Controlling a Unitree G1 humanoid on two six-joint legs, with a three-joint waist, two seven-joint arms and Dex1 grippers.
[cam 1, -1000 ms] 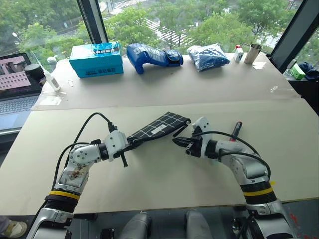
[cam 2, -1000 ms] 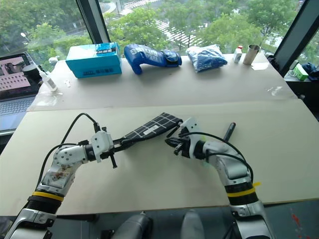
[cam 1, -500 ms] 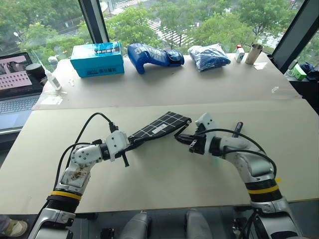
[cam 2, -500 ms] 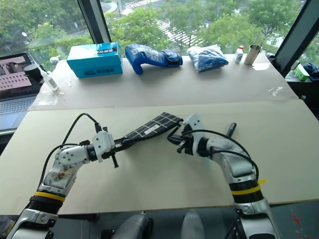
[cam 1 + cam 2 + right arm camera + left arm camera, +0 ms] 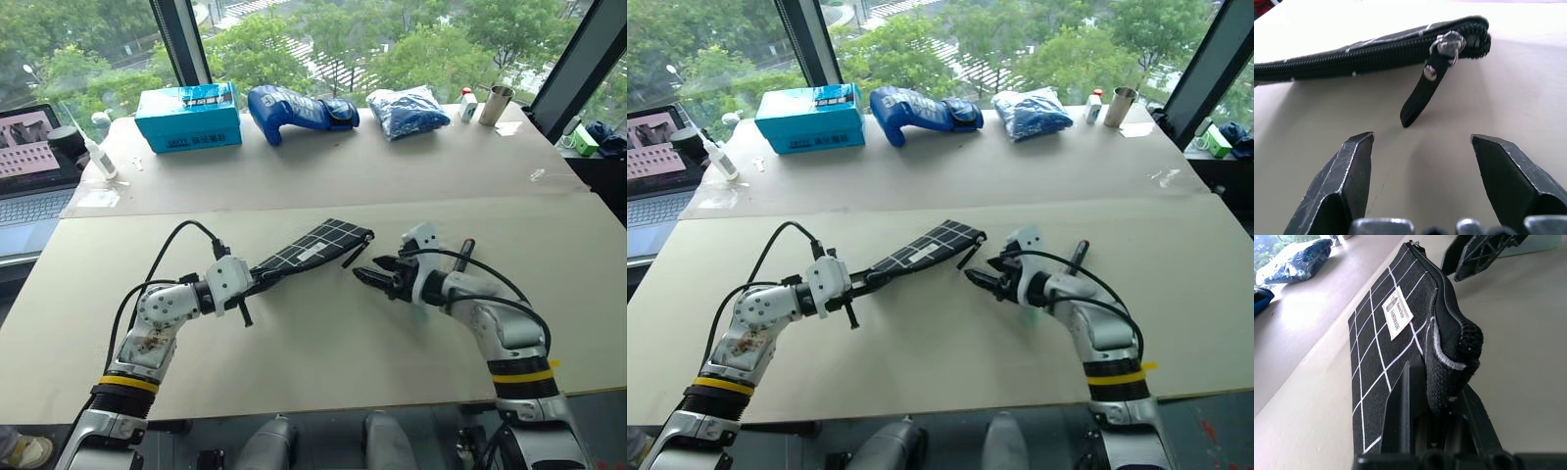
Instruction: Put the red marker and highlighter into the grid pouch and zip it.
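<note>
Right gripper [image 5: 1420, 161] jaws spread wide, empty, just short of the zipper pull [image 5: 1426, 93] hanging off the far end of the grid pouch [image 5: 312, 251]. Left gripper [image 5: 251, 285] clamped on pouch's near end, lifting it off the table [image 5: 294, 362]. Zipper appears closed. Red marker [image 5: 464, 254] lies on the table beside the right wrist. Judged step: opening pouch; next, pinch pull, draw toward left gripper

Pouch [image 5: 1383, 340]: matt woven cloth, coarse zipper teeth, cloth label. Pull [image 5: 1422, 90]: matt strap on a shiny metal ring. Fingers [image 5: 1347, 181]: matt black plastic. Tabletop [image 5: 323, 362]: smooth, matt.
</note>
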